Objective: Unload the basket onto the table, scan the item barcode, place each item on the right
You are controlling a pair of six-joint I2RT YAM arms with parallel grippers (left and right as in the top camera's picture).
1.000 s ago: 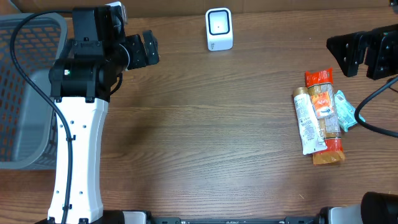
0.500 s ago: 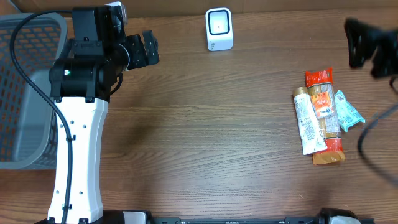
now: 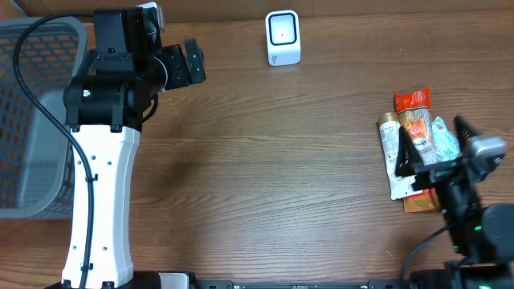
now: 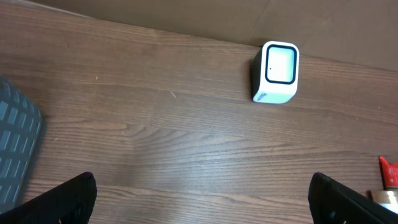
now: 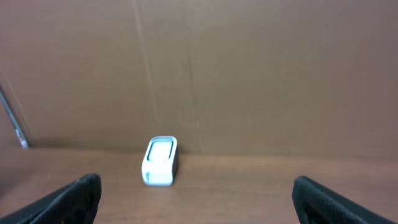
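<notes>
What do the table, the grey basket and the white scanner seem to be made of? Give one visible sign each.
Table: wood or wood-look laminate, matte; brown grain lines run along it.
Basket: probably moulded plastic, dull grey; fine grid walls and a thick rim.
Scanner: probably hard plastic, smooth white; rounded corners, dark-framed window.

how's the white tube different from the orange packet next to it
The white tube is white with a tan cap; the orange packet is orange with a red end. The tube is narrower than the packet, and the packet reaches farther toward the table's back edge. Both lie flat, side by side, on the table.
</notes>
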